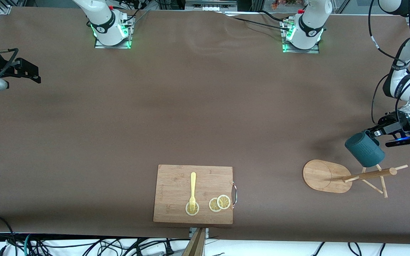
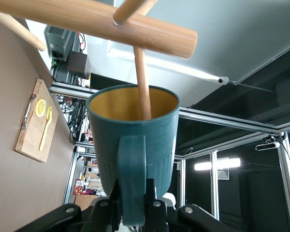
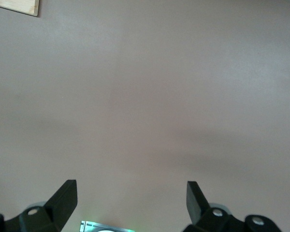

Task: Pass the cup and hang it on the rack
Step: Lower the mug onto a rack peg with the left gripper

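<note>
Cup (image 1: 365,150) sits at the right of the front frame, tilted, above the rack (image 1: 327,176). Working left to right, I log the right gripper (image 1: 23,73) waiting at the upper left edge over bare table, fingers spread wide. Cutting board (image 1: 193,193) low centre, with fork (image 1: 192,190) and lemon slices (image 1: 219,203). Left gripper (image 1: 375,134) pinches the cup's handle; a peg (image 2: 142,79) reaches into the cup's mouth.

cup (image 1: 365,151): teal-blue, ribbed, yellow-tan inside | rack (image 1: 327,176): light bamboo | table (image 1: 190,106): brown
</note>
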Tool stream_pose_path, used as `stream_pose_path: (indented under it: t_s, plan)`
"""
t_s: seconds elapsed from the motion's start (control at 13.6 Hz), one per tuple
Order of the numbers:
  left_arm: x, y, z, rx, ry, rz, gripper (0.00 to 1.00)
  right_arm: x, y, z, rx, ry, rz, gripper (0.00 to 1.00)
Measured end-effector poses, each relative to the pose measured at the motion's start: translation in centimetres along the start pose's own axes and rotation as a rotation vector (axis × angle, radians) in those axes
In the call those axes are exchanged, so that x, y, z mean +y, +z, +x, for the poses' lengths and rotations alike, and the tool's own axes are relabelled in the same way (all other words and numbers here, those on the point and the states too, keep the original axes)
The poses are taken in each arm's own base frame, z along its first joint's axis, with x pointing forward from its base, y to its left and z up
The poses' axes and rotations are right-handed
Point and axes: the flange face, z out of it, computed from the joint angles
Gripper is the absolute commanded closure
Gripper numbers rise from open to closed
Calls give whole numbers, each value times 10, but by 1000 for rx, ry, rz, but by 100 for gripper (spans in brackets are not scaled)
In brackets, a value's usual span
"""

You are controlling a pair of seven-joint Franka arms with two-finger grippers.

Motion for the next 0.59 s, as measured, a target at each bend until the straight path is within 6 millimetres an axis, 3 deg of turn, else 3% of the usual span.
stream_pose_path:
  t_s: [0.07, 0.44, 0.59]
  plan:
    - [-1, -1, 1, 0, 3, 1, 92, 0, 0, 0, -3, 0, 1, 0]
    - [-4, -4, 10, 8, 12, 16, 89, 0, 1, -1, -7, 0, 2, 0]
    - [-8, -9, 12, 24, 8, 27, 69, 0, 1, -1, -8, 0, 2, 0]
